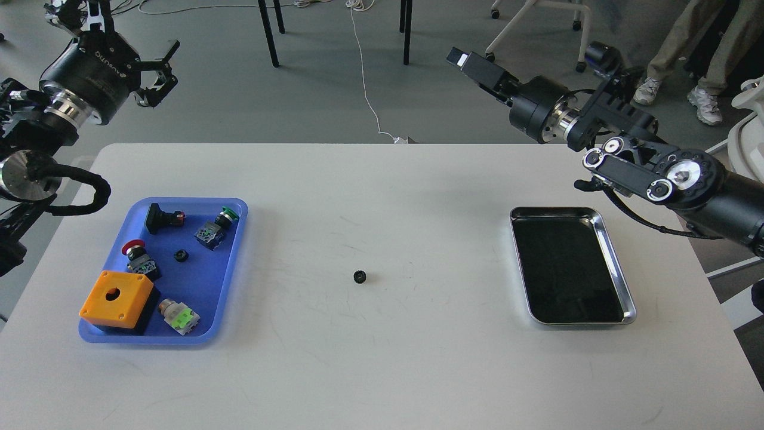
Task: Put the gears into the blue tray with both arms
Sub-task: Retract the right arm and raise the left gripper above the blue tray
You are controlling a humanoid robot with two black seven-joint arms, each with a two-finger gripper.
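One small black gear [359,276] lies alone on the white table near its middle, with nothing touching it. A second gear [181,255] rests inside the blue tray [206,292] at the left. My right gripper [473,64] is raised beyond the table's far edge at the upper right, far from both gears; it is seen narrow and its fingers cannot be told apart. High at the far left, above the floor behind the tray, my left gripper [159,74] stands open and empty.
The blue tray also holds an orange box [116,298], red [135,246] and green [228,212] capped push-buttons and other small parts. A shiny silver tray [616,269] with a dark inside sits at the right. Chair legs and a person's feet are beyond the table.
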